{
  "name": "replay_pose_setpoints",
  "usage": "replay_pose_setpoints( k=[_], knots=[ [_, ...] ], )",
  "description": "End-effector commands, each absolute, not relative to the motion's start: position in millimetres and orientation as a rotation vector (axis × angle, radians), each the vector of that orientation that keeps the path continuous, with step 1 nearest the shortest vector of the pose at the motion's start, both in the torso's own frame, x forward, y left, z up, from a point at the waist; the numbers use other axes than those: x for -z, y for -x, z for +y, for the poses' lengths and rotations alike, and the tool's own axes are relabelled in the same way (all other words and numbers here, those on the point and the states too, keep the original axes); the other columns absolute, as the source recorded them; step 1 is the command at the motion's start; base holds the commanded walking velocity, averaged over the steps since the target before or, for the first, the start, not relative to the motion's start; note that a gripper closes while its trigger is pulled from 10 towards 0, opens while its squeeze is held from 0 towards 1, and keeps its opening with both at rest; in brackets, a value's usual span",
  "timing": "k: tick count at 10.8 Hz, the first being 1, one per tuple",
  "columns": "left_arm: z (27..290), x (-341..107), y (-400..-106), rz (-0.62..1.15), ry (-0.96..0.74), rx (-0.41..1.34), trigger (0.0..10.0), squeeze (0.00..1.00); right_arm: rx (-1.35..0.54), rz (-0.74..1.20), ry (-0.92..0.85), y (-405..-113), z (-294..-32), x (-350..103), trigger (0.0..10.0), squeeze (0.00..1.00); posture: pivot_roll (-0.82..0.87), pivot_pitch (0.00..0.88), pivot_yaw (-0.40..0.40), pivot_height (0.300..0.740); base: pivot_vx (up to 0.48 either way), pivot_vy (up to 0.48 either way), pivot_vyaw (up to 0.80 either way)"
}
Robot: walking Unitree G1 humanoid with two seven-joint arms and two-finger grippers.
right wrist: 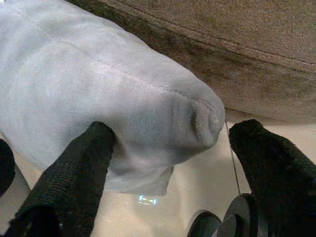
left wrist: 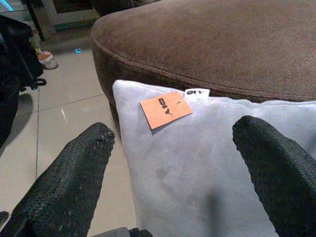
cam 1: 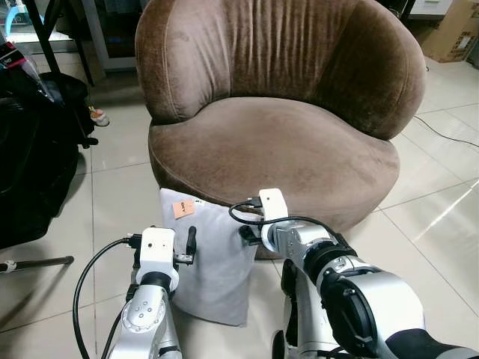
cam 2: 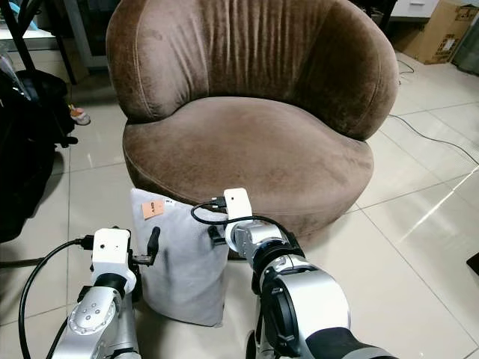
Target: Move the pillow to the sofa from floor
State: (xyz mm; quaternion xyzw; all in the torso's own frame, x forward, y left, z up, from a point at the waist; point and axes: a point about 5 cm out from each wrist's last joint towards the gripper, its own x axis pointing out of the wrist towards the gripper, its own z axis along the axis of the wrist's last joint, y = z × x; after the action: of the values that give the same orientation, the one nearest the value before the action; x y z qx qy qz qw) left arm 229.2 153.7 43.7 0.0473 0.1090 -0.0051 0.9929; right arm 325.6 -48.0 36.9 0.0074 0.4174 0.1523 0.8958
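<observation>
A light grey pillow [cam 1: 213, 269] with an orange tag [left wrist: 165, 108] stands upright on the tiled floor, leaning against the front of the brown velvet sofa [cam 1: 277, 142]. My left gripper [left wrist: 174, 129] is open at the pillow's upper left edge, one black finger [cam 1: 191, 242] against its side. My right gripper [right wrist: 173, 129] is open at the pillow's upper right corner [right wrist: 202, 118], which bulges between its spread fingers. Neither gripper is shut on the fabric. The sofa seat is bare.
A black bag or stroller [cam 1: 30, 164] stands on the left, with a pole [cam 1: 37, 263] lying on the floor beside it. A cardboard box [cam 1: 453, 30] is at the back right, and a thin cable [cam 1: 441, 134] runs over the tiles there.
</observation>
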Motion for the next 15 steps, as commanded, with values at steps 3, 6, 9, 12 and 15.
replay_pose_setpoints(
  k=[3, 6, 9, 12, 15],
  knots=[
    [150.7, -47.8, -229.8, 0.209, -0.095, 0.014, 10.0, 0.00, -0.372, 0.868, -0.042, -315.4, -19.0, -36.1, 0.0, 0.00, 0.06, 0.000, -0.119, 0.435, 0.000, 0.000, 0.00],
    [149.7, -47.7, -229.9, 0.211, -0.092, 0.018, 10.0, 0.00, -0.354, 0.863, -0.021, -317.1, -26.6, -34.5, 0.0, 0.00, 0.06, 0.000, -0.117, 0.435, 0.000, 0.000, 0.00],
    [148.5, -47.5, -230.1, 0.212, -0.090, 0.023, 10.0, 0.00, -0.349, 0.863, -0.015, -316.6, -27.9, -33.3, 0.0, 0.00, 0.05, 0.000, -0.118, 0.435, 0.000, 0.000, 0.00],
    [149.0, -46.9, -230.1, 0.215, -0.089, 0.020, 10.0, 0.00, -0.339, 0.858, -0.002, -317.9, -32.0, -33.0, 0.0, 0.00, 0.05, 0.000, -0.119, 0.435, 0.000, 0.000, 0.00],
    [148.7, -46.9, -231.4, 0.213, -0.091, 0.022, 10.0, 0.00, -0.337, 0.846, 0.003, -319.8, -33.3, -34.6, 0.0, 0.00, 0.05, 0.000, -0.118, 0.435, 0.000, 0.000, 0.00]
  ],
)
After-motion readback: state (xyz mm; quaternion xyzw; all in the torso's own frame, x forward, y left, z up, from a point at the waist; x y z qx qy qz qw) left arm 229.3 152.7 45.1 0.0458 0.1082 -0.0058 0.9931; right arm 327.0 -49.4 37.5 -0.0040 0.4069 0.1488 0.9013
